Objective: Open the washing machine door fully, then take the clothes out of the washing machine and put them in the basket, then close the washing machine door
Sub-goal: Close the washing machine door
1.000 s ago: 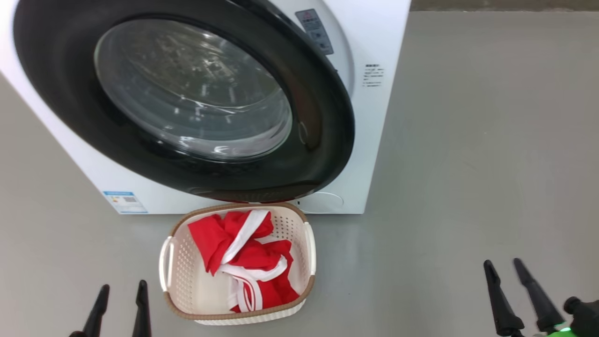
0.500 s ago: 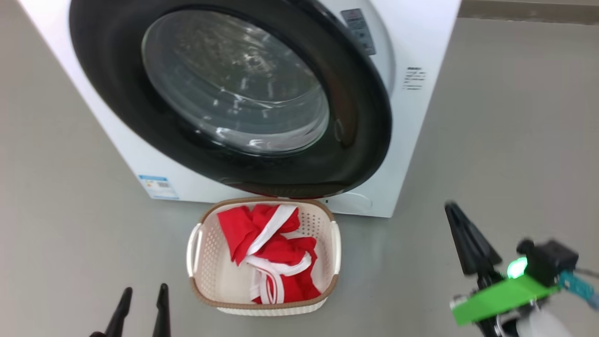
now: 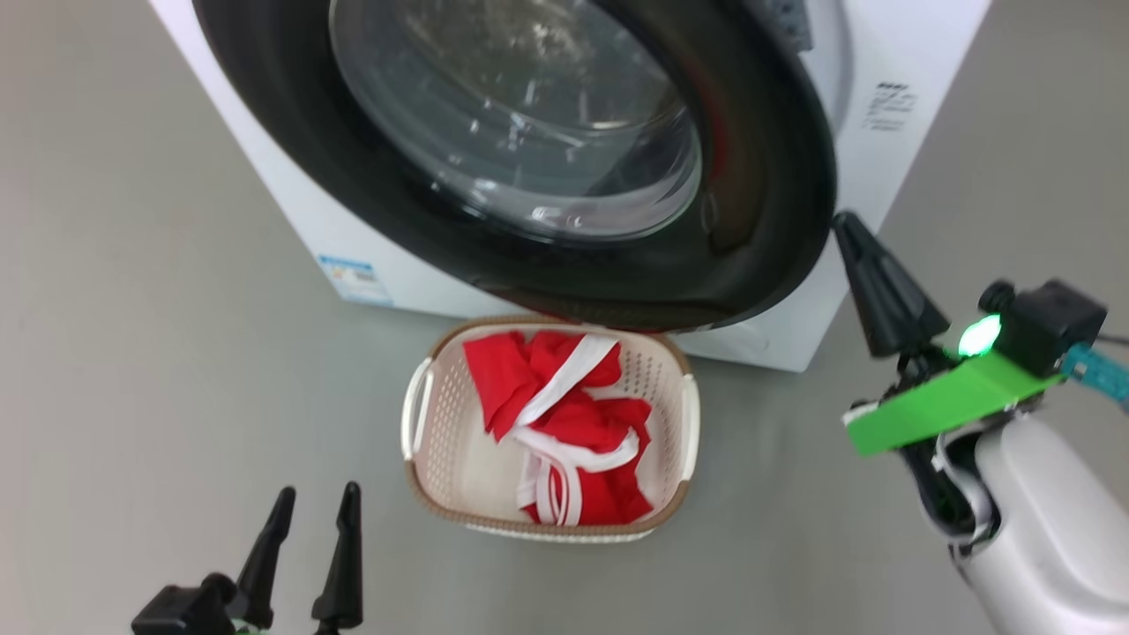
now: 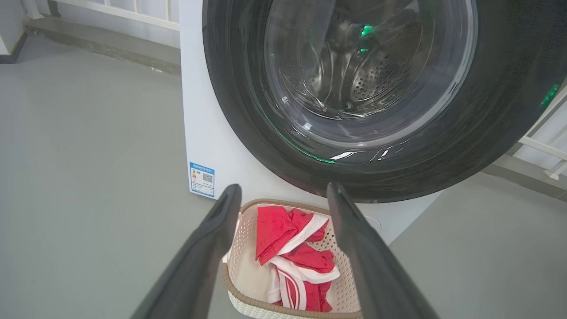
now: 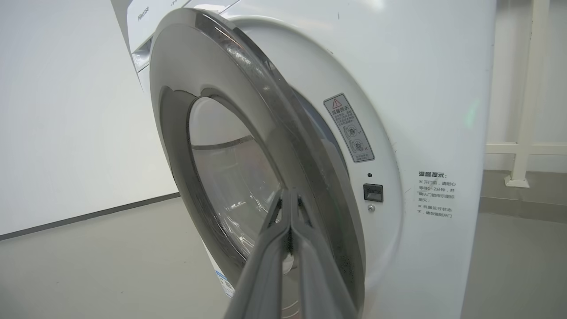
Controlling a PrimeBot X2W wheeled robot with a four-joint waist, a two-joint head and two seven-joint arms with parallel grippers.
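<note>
The washing machine (image 3: 891, 168) stands ahead, and its door (image 3: 758, 176) with the glossy black rim hangs partly open over the basket. The red and white clothes (image 3: 573, 414) lie in the cream basket (image 3: 414, 423) on the floor. My right gripper (image 3: 848, 227) is shut on nothing, its tip level with the door's right edge and very close to it. In the right wrist view the gripper (image 5: 288, 193) points at the door rim (image 5: 266, 88), which stands off the machine front (image 5: 421, 88). My left gripper (image 3: 319, 494) is open, low and left of the basket. In the left wrist view that gripper (image 4: 283, 188) frames the clothes (image 4: 283, 230).
Grey floor lies all around the machine and basket. A blue label sticker (image 4: 201, 179) sits low on the machine's front. The door latch slot (image 5: 373, 192) shows on the white front panel. White railings (image 5: 527, 146) stand behind the machine.
My right gripper has shut and risen from the lower right up to the door's right edge. The head camera has shifted, moving the whole picture rightward. The left gripper stays open.
</note>
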